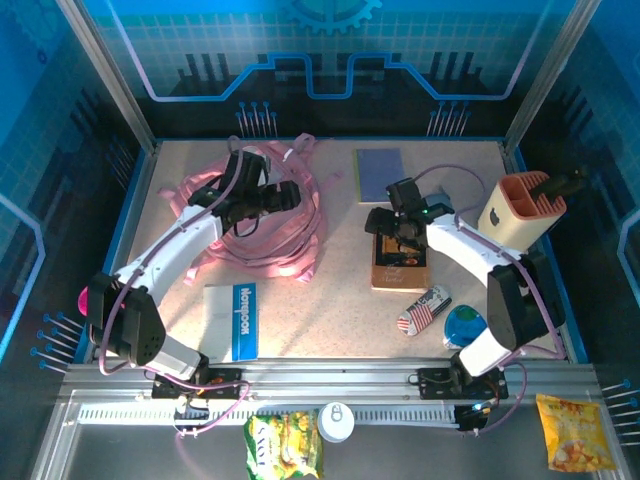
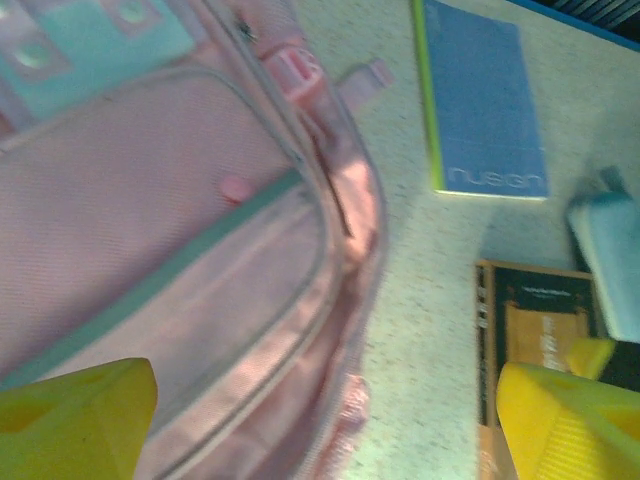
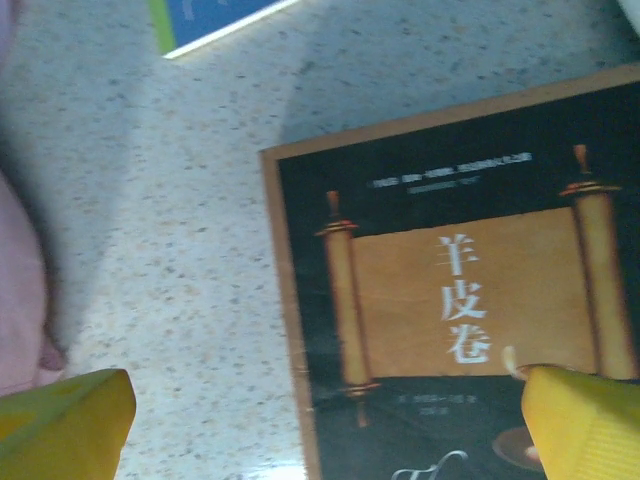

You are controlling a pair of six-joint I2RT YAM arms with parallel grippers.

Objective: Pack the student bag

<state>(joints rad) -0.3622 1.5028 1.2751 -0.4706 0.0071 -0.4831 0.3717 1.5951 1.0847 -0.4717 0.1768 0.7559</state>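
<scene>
Jaws of the left gripper (image 2: 325, 380) stand wide apart above the student bag (image 2: 150, 230), which lies crumpled at the far left of the table (image 1: 330, 290), straps spread around it. The right gripper (image 3: 325, 400), its yellow fingers (image 3: 70, 420) equally spread, hovers over a brown-edged dark book (image 3: 470, 290) right of centre, holding nothing. A blue notebook (image 1: 380, 172) lies beyond the book, toward the far edge.
</scene>
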